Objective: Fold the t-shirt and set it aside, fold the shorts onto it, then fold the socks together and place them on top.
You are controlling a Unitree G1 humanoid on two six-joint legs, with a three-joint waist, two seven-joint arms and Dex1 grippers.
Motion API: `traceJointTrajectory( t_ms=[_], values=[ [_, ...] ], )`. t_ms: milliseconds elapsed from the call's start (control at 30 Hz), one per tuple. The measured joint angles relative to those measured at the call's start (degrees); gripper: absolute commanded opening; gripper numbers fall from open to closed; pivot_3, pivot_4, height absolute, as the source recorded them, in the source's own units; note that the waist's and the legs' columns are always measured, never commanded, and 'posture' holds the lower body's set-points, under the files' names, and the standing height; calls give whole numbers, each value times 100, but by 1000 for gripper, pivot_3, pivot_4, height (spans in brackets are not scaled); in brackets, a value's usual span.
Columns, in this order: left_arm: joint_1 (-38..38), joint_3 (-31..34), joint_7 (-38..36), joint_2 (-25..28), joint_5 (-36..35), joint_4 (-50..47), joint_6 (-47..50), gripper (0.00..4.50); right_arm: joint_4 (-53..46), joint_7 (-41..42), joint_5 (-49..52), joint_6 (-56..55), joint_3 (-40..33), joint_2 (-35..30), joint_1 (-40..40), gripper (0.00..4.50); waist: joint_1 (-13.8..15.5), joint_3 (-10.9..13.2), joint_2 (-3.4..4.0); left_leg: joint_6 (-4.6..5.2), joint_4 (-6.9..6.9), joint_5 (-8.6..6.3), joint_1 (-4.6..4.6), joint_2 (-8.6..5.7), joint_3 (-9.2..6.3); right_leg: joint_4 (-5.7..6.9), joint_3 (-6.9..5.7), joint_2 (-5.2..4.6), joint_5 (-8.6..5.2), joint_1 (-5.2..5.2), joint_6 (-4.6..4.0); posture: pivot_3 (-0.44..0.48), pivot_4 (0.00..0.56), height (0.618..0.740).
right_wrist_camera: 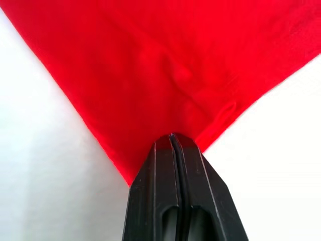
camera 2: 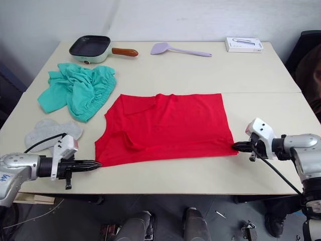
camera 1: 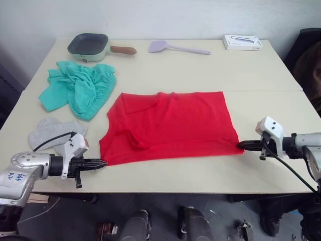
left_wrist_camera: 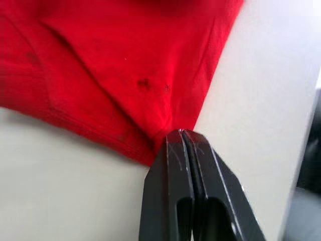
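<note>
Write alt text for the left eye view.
Both tools, left and right, pinch the near corners of a red shirt lying flat on a table. Teal shorts and grey socks lie left.

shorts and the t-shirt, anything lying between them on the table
Nothing: in the left eye view a bare strip of table separates the shorts from the t-shirt.

Both arms low, reaching inward, one at each near corner of the t-shirt (camera 1: pixel 168 125).
Left gripper (camera 1: pixel 103 162) pinched closed on its corner; right gripper (camera 1: pixel 241 145) likewise, wrists level.
</note>
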Motion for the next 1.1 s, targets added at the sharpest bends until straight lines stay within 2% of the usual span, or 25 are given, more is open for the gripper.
traceJointTrajectory(
  t_ms=[67,133,300,400,467,533,667,767,933,1000,1100],
  values=[
    [-472,231,2,6,-564,-347,505,20,-556,65,375,393,-120,14,-36,0,5,0,0,-2,1,0,-1,0,-6,-1,-4,0,0,2,0,0,150,740],
    [-718,167,-24,95,-633,-587,614,20,-1043,51,628,676,-199,86,-30,0,6,-2,4,-3,-6,-2,8,-3,-7,-4,-6,0,0,10,1,0,150,740],
    [-834,-949,-184,90,-71,-590,329,20,-1541,-126,643,904,-12,230,300,0,5,-3,5,-2,-10,-2,5,-3,-5,-7,-6,4,0,8,0,0,150,740],
    [-1126,-1503,-266,-101,442,-197,-118,20,-1530,-340,264,675,281,353,439,0,13,-3,5,-1,-5,-1,6,-7,-3,-8,-4,4,0,9,0,0,150,740],
    [-1499,-1737,-209,-452,733,246,-342,20,-1398,-590,-9,518,448,496,459,0,50,-3,4,3,0,2,3,-12,-3,-5,-5,4,2,8,3,0,150,740],
    [-1902,-1937,-163,-808,949,761,-524,20,-1336,-702,-88,369,460,592,461,0,77,-3,3,4,3,3,5,-13,0,-1,-3,7,5,9,9,0,150,740],
    [-2358,-2232,-272,-1074,1363,1503,-875,20,-1338,-815,-159,133,425,597,568,0,85,-9,-7,5,2,3,5,-11,1,2,-4,13,7,11,12,0,150,740],
    [-2707,-2293,-213,-1463,1611,2179,-1097,20,-1334,-868,-159,84,377,601,657,0,120,-19,-23,6,7,4,8,-12,1,-1,-7,17,8,17,14,0,150,740],
    [-3482,-1943,587,-2184,1877,3577,-1698,20,-1326,-941,-164,70,343,603,746,0,141,-46,-68,11,12,8,7,-16,0,-1,-10,15,14,21,25,0,150,740],
    [-3693,-1677,768,-2282,1836,3836,-1693,20,-1350,-969,-147,71,323,606,786,0,138,-47,-71,11,10,7,6,-15,0,2,-11,15,15,20,26,0,150,740],
    [-3745,-1361,712,-2176,1717,3728,-1437,20,-1417,-991,-89,105,231,606,872,0,135,-47,-71,9,5,6,5,-13,-2,1,-11,13,14,18,26,0,150,740]
  ],
)
